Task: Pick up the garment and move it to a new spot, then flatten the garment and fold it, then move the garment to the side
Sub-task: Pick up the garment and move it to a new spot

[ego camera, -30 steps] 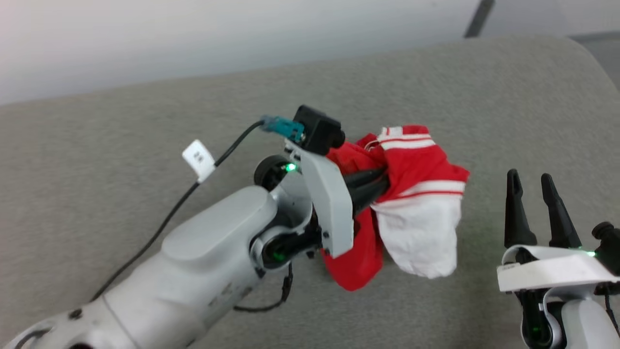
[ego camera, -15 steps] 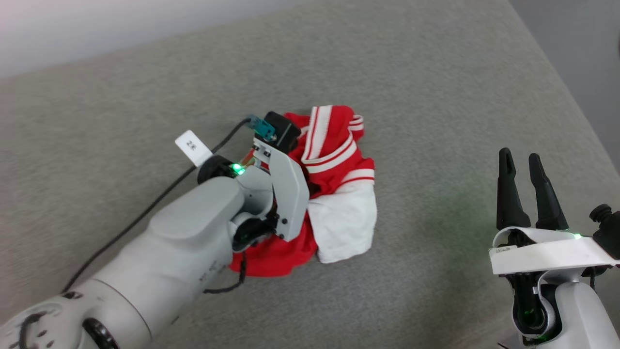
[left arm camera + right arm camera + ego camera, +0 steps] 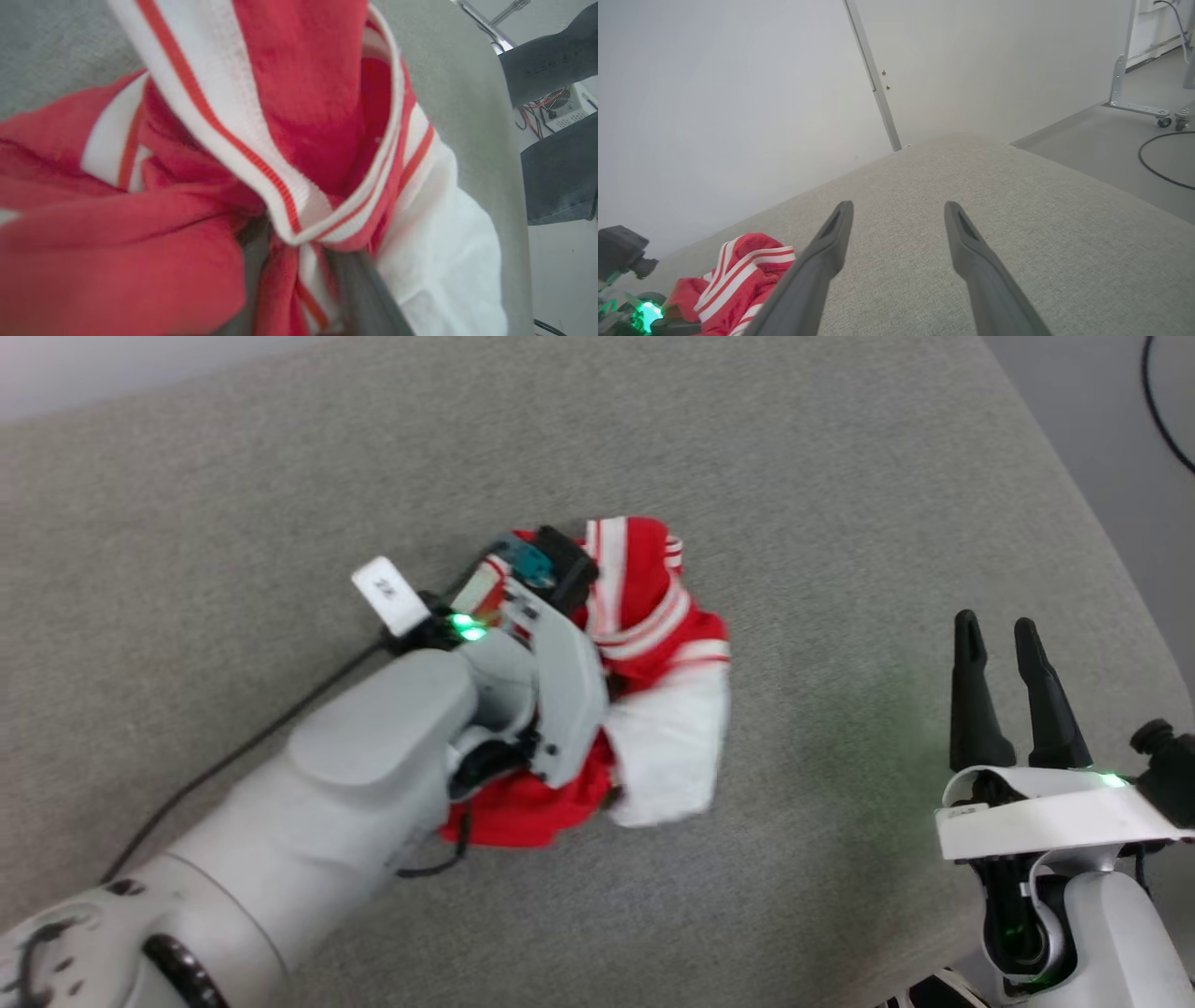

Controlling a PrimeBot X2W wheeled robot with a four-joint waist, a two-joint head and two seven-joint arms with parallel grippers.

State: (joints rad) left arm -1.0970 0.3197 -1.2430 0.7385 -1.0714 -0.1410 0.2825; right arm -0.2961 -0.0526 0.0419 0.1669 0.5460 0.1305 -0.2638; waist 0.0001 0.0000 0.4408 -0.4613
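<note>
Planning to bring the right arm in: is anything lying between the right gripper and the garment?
No. In the head view the stretch of grey cushion between the right gripper and the garment is bare.

So the left forearm is a chunky glossy pale-grey shell ending in a flat grey bracket with small dark screws. Next to that bracket glows a green light, past it sits a black camera with a teal plug, and behind it trails a black cable with a white tag. Well right of the bracket, the right gripper has got two long black tapered fingers on a white band.
</note>
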